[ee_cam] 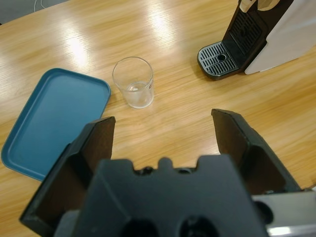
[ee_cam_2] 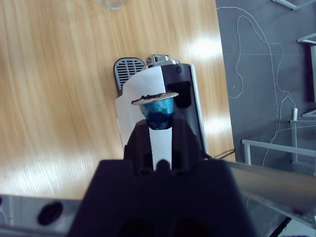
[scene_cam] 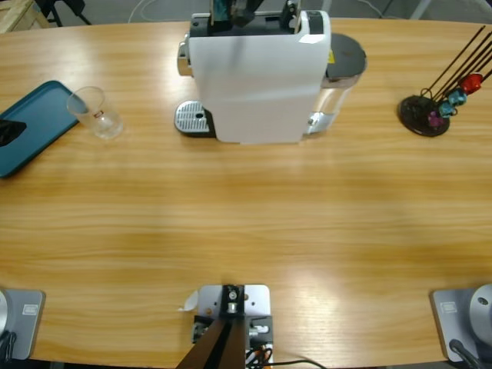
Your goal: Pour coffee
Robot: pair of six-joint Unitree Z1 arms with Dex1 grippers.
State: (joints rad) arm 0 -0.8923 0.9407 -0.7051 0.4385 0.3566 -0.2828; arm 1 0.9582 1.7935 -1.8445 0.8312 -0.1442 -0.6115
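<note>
The white coffee machine stands at the table's far middle, its metal drip grille on its left side. An empty clear glass stands left of it, beside a blue tray. In the right wrist view, my right gripper is shut on a blue capsule and hangs over the machine. My left gripper is open with nothing between its jaws. It faces the glass from a short way off, with the grille further right.
A black capsule stand with thin rods and a few coloured capsules sits at the far right. A dark jaw tip shows over the tray at the left edge. Bare wood stretches across the near half.
</note>
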